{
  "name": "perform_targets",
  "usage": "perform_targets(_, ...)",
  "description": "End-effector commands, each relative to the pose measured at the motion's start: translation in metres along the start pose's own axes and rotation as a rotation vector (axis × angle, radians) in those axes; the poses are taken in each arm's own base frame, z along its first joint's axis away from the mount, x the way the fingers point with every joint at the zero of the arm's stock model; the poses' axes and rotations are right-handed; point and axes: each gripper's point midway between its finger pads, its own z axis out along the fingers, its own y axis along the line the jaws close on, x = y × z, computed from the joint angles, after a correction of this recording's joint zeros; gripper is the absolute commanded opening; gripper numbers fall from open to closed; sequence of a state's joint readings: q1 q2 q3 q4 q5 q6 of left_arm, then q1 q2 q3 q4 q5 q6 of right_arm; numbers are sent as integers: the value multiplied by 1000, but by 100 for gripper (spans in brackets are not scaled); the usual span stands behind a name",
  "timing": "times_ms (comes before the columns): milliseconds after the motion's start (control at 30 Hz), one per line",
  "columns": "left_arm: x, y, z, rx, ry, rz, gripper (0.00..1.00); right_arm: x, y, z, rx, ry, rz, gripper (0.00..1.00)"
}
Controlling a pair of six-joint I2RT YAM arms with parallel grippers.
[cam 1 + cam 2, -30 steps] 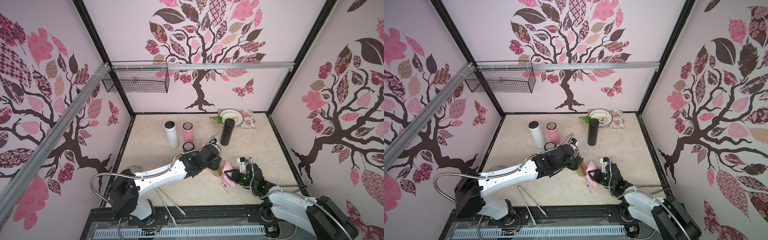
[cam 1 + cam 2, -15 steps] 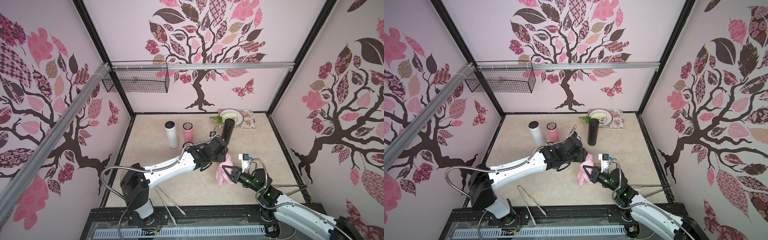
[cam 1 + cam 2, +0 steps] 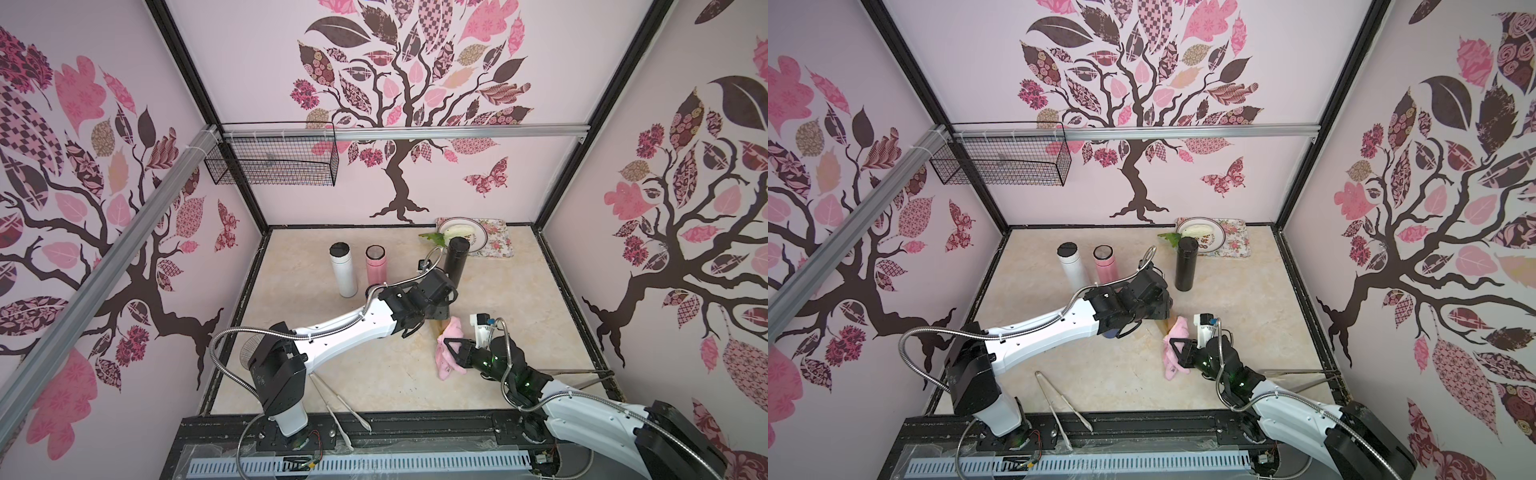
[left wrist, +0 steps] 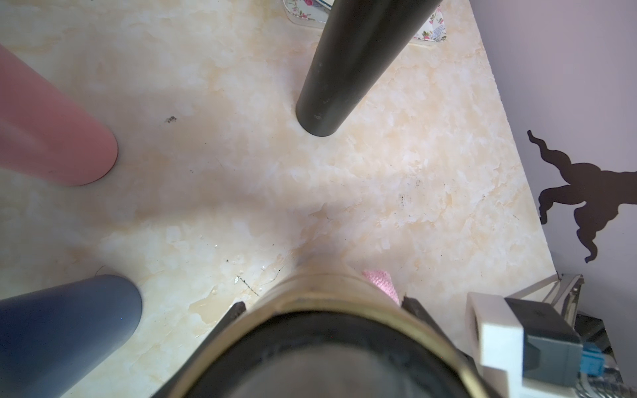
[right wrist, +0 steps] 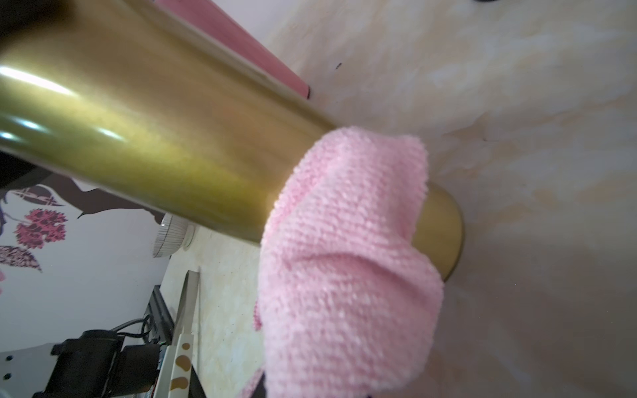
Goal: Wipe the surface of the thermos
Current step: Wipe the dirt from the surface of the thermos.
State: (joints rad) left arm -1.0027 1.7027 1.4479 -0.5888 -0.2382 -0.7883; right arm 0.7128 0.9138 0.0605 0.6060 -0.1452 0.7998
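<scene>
A gold thermos (image 5: 155, 138) is held up at a slight tilt, mostly hidden under my left wrist in both top views, where only its lower side (image 3: 439, 327) (image 3: 1168, 325) shows. My left gripper (image 4: 324, 306) (image 3: 435, 311) is shut on its upper end, one jaw on each side of the rim. A pink cloth (image 5: 344, 258) (image 3: 449, 347) (image 3: 1177, 347) is pressed against the thermos's lower side near the base. My right gripper (image 3: 451, 353) (image 3: 1179, 353) is shut on the cloth, and a corner of it (image 4: 381, 281) peeks past the rim.
A white thermos (image 3: 343, 270), a pink thermos (image 3: 376, 266) and a black thermos (image 3: 455, 259) stand behind. A blue thermos (image 4: 62, 327) stands close beside my left arm. A plate (image 3: 478, 235) sits on a floral mat (image 3: 496, 247) at the back right. Tongs (image 3: 340, 403) lie near the front edge.
My left arm has carried the gold thermos farther from the front edge and to the right. My right arm has stretched out after it, keeping the cloth on the thermos.
</scene>
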Motion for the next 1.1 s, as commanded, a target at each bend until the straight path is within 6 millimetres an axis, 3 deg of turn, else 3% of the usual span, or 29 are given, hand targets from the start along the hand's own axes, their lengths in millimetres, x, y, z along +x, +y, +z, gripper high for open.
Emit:
perform_targets(0, -23, -46, -16, 180, -29, -44, 0, -29, 79, 1, -287, -42, -103, 0)
perform_targets(133, -26, -45, -13, 188, -28, -51, 0, -44, 115, 3, -396, -58, -131, 0)
perform_targets(267, -26, -44, -13, 188, -28, -51, 0, -58, 128, 9, -417, -100, -137, 0)
perform_targets(367, -24, -43, -11, 192, -23, -53, 0, -58, 94, 26, -253, -107, -78, 0)
perform_targets(500, -24, -43, -13, 195, -21, -45, 0, -40, 38, 35, -71, -109, 30, 0)
perform_targets(600, -22, -43, -14, 199, -15, -37, 0, -30, 5, 32, 36, -124, 79, 0)
perform_targets(767, -20, -40, -16, 194, -13, -25, 0, -18, -33, 23, 188, -129, 101, 0)
perform_targets(900, -18, -32, -17, 165, -10, 2, 0, -22, -33, 15, 205, -140, 82, 0)
perform_targets(1067, -10, -27, -16, 145, 18, 55, 0, -47, -3, 3, 155, -190, 39, 0)
